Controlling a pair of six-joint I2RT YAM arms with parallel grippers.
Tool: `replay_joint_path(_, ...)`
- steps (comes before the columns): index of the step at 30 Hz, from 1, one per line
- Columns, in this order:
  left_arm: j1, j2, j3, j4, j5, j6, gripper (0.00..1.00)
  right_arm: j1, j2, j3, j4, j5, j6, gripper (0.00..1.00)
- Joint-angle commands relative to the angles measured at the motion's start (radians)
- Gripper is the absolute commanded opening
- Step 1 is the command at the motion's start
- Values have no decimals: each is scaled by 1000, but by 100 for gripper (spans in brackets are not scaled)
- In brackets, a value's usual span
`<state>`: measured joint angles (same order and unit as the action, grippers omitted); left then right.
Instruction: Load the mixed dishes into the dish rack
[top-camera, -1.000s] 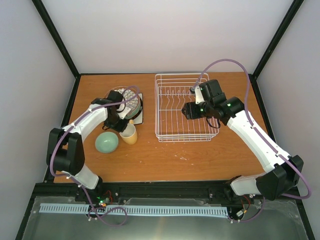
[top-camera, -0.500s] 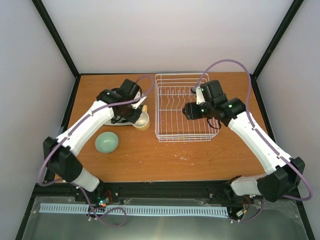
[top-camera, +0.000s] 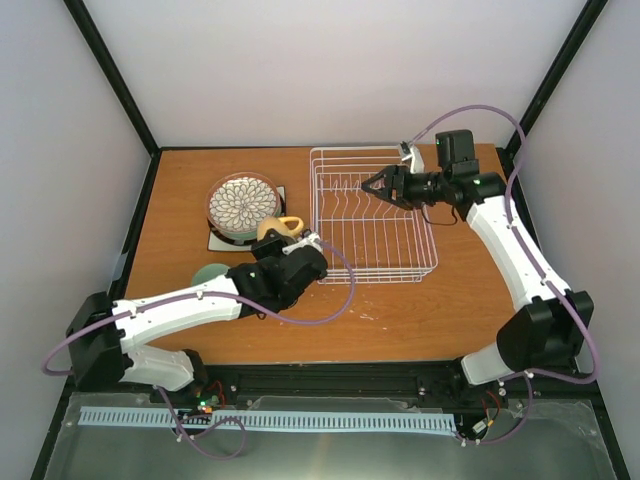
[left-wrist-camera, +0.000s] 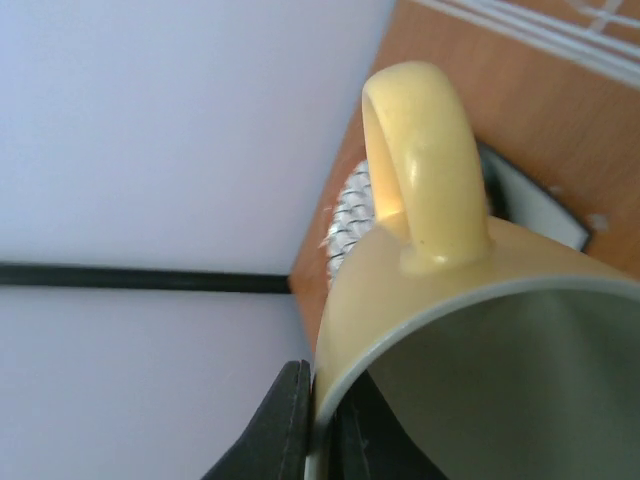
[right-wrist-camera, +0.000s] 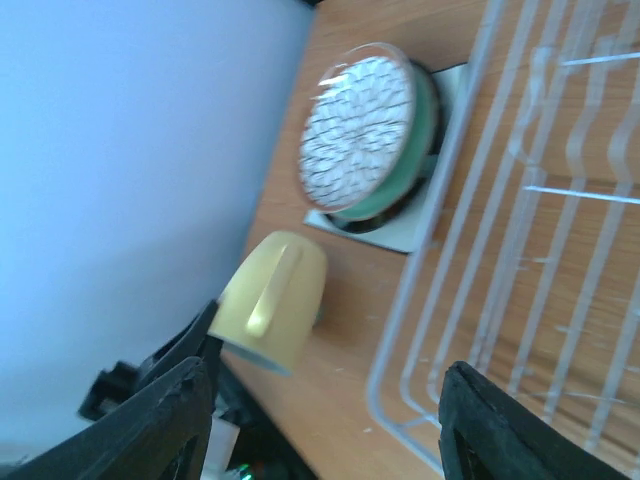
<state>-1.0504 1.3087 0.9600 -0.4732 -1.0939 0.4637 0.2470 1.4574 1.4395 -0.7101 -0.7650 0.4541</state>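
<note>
My left gripper (top-camera: 284, 243) is shut on the rim of the yellow mug (top-camera: 279, 228), one finger inside and one outside. The mug (left-wrist-camera: 440, 300) hangs tilted above the table, handle up, just left of the dish rack (top-camera: 372, 215). The white wire rack holds no dishes. My right gripper (top-camera: 376, 183) hovers open over the rack's far prongs, holding nothing. Round plates (top-camera: 243, 203) are stacked at the back left with a white petal-patterned plate on top and a square white plate (top-camera: 217, 240) underneath. The left arm partly hides the mint-green bowl (top-camera: 206, 272).
The right wrist view looks across the rack's wires (right-wrist-camera: 520, 250) toward the mug (right-wrist-camera: 275, 300) and the plate stack (right-wrist-camera: 365, 130). Grey walls and black frame posts close in the table on three sides.
The left arm has risen beside the plate stack, lifting the mug off the table and tipping it. The right gripper has moved back to the rack's far side.
</note>
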Motion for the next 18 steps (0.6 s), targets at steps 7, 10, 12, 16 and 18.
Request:
replay_joint_path(7, -102, 141, 265, -545, -361, -626, 1, 76, 178, 92, -36, -365, -1, 65)
replay_joint_path(10, -107, 279, 390, -845, -361, -937, 1, 79, 227, 127, -15, -377, -1, 68)
replay_joint_path(12, -109, 344, 433, -848, -361, -943, 1, 80, 264, 158, 14, -426, 26, 69)
replay_joint_path(16, -113, 408, 482, -846, -361, -971, 1, 82, 350, 291, -92, -425, -39, 69)
replay_joint_path(18, -119, 416, 491, -846, -362, -974, 1, 89, 374, 309, -105, -428, -38, 69)
